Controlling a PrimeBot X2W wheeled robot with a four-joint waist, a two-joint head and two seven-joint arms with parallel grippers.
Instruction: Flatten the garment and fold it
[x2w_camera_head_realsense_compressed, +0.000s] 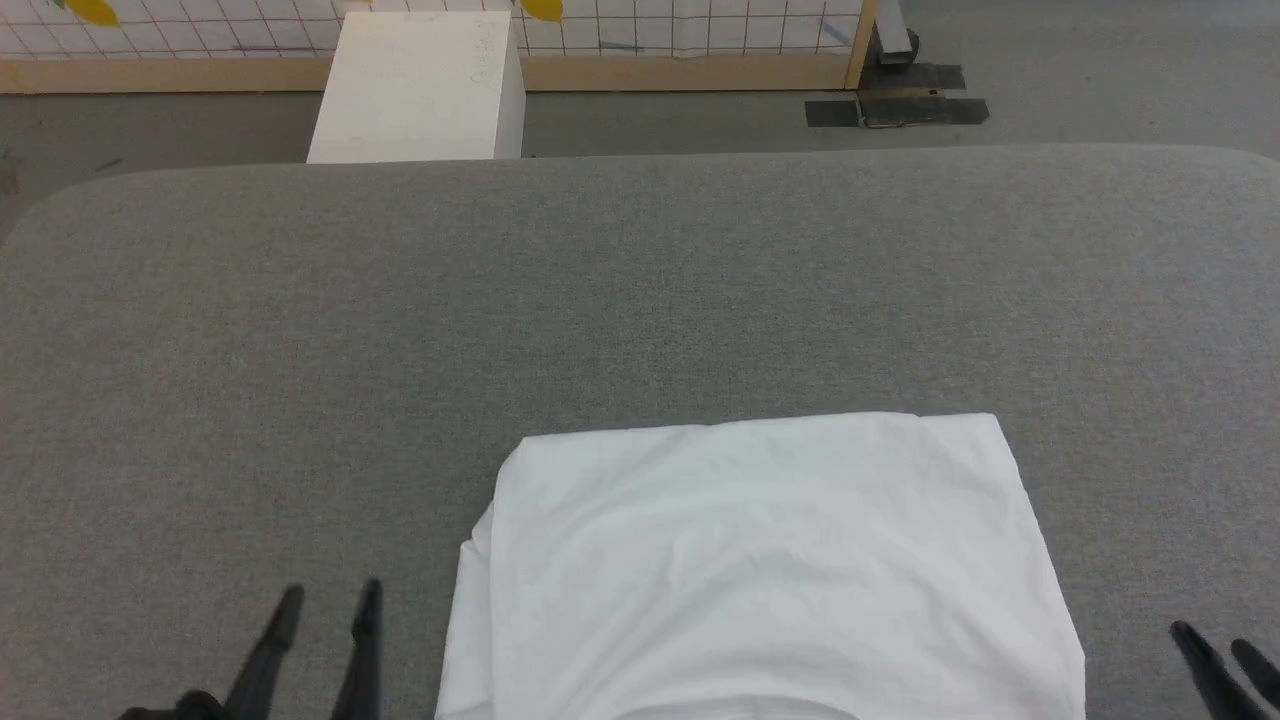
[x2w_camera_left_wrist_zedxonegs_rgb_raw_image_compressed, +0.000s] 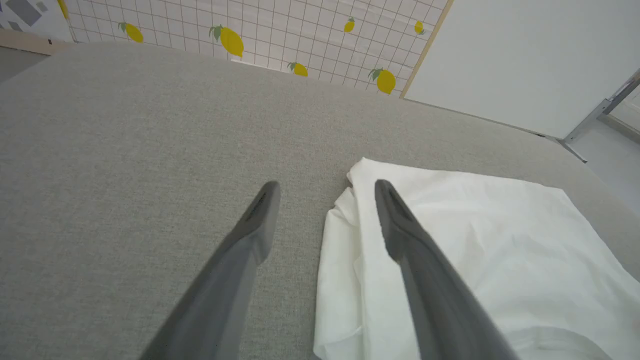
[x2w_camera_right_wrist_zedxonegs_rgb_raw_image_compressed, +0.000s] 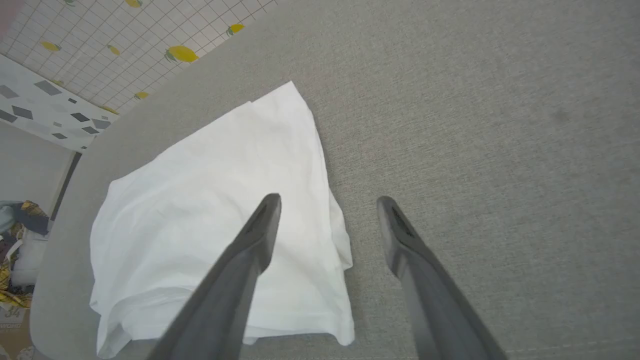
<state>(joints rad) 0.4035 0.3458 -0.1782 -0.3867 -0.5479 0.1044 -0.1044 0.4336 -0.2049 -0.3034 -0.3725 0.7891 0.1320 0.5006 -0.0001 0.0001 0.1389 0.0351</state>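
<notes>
Folded garment (x2w_camera_head_realsense_compressed: 760, 560) on grey table (x2w_camera_head_realsense_compressed: 640, 300), white box (x2w_camera_head_realsense_compressed: 420, 90) beyond, perhaps closed

A wide table covered in grey woven fabric, with rounded corners (x2w_camera_head_realsense_compressed: 640, 280), fills most of the head view. Beyond its far edge a plain white rectangular box (x2w_camera_head_realsense_compressed: 420, 90) stands on a grey floor (x2w_camera_head_realsense_compressed: 1100, 60), where dark strips of tape (x2w_camera_head_realsense_compressed: 955, 110) are stuck down. Behind them runs a white grid-patterned screen printed with yellow lemons (x2w_camera_left_wrist_zedxonegs_rgb_raw_image_compressed: 280, 30), set in a pale wooden frame (x2w_camera_head_realsense_compressed: 680, 72). The left wrist view shows a plain white panel (x2w_camera_left_wrist_zedxonegs_rgb_raw_image_compressed: 525, 60) beside the screen, and the right wrist view a white panel scattered with grey diamond shapes (x2w_camera_right_wrist_zedxonegs_rgb_raw_image_compressed: 45, 107). The light is soft and even
</notes>
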